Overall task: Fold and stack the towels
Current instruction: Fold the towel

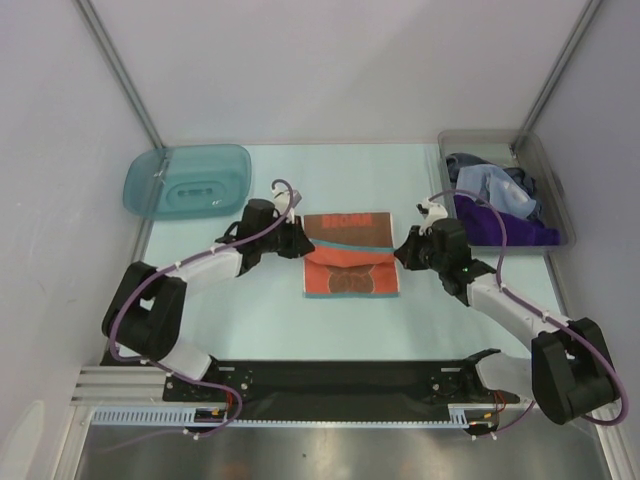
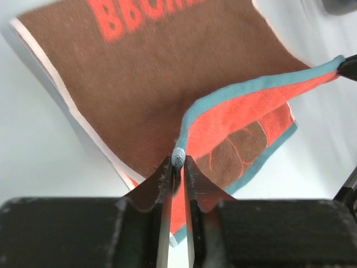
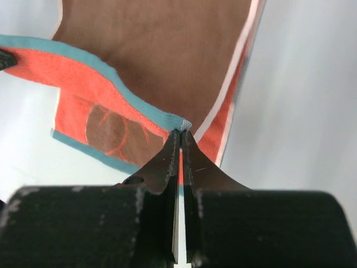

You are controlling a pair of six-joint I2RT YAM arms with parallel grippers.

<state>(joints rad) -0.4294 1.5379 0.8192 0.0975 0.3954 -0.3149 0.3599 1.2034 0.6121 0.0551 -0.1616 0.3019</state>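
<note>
Towel status: orange-brown towel (image 1: 348, 255) lies on the table (image 1: 250, 320), directly between the two grippers. Left gripper (image 1: 298, 245) sits at the towel's left edge, with its jaws clenched on a teal-trimmed corner. Right gripper (image 1: 405, 250) sits at the towel's right edge, pinching the opposite teal-trimmed corner the same way.

Both wrist views show only a sliver of cloth between the fingertips. The held teal hem runs from one gripper to the other, raised off the brown layer underneath and sagging slightly in the middle. The brown half with red print lies flat on the towel's far side. The orange half with a brown round motif is on the side nearer the arm bases.

Teal tray (image 1: 187, 180) is far-left of the towel, well apart. Clear bin (image 1: 560, 190) is far-right of the towel, holding the purple towel (image 1: 500, 222), the pale blue towel (image 1: 495, 185) and the grey-blue towel (image 1: 468, 163), all crumpled and unfolded.
</note>
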